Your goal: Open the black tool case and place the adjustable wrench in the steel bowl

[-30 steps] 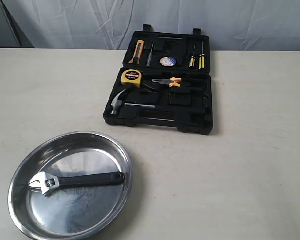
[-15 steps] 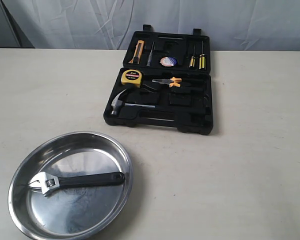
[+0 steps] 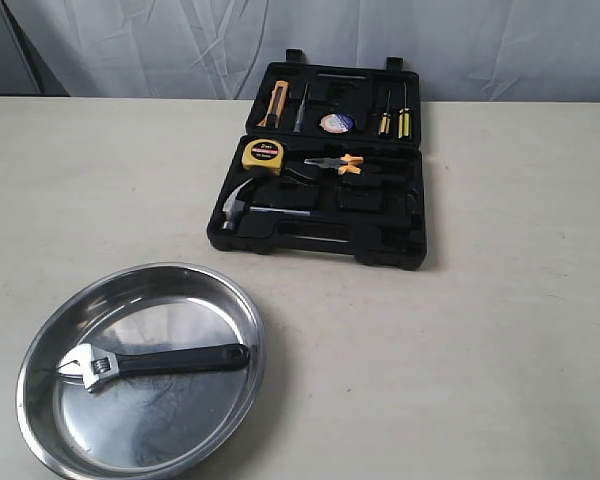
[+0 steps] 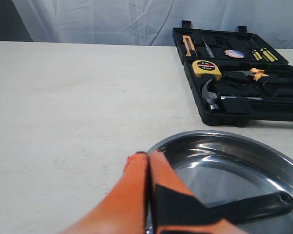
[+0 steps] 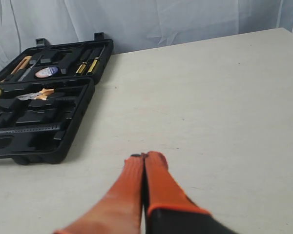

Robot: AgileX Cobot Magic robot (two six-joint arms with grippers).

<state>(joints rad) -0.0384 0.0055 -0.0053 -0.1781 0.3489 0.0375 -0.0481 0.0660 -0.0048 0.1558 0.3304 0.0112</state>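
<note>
- Nothing has shifted over the last second: the exterior view shows every object in the same spot, and neither arm appears in it.
- The black tool case (image 3: 390, 245) lies open on the tabletop (image 3: 500, 300), towards the far side. Its lid is folded back flat towards the pale cloth backdrop (image 3: 180, 40).
- The case's base half holds a claw hammer (image 3: 235, 205), a yellow tape measure (image 3: 263, 154) and orange-handled pliers (image 3: 338, 162).
- The lid half carries two yellow-handled screwdrivers (image 3: 393, 120), a small round roll (image 3: 336, 122) and an orange-handled tool (image 3: 275, 103) on its left side.
- The steel bowl (image 3: 150, 300) sits on the near left of the tabletop, apart from the case.
- The adjustable wrench (image 3: 160, 362) lies flat inside the bowl. Its silver head is towards the bowl's left rim and its black handle points right.
- The left tool (image 4: 146, 155) has its orange fingers pressed together with no gap, gripping nothing. Its tip is just at the bowl's near rim, and the wrench handle is visible beside it.
- The right tool (image 5: 144, 156) is likewise fully closed and empty, over bare tabletop, with the open case off to one side.
</note>
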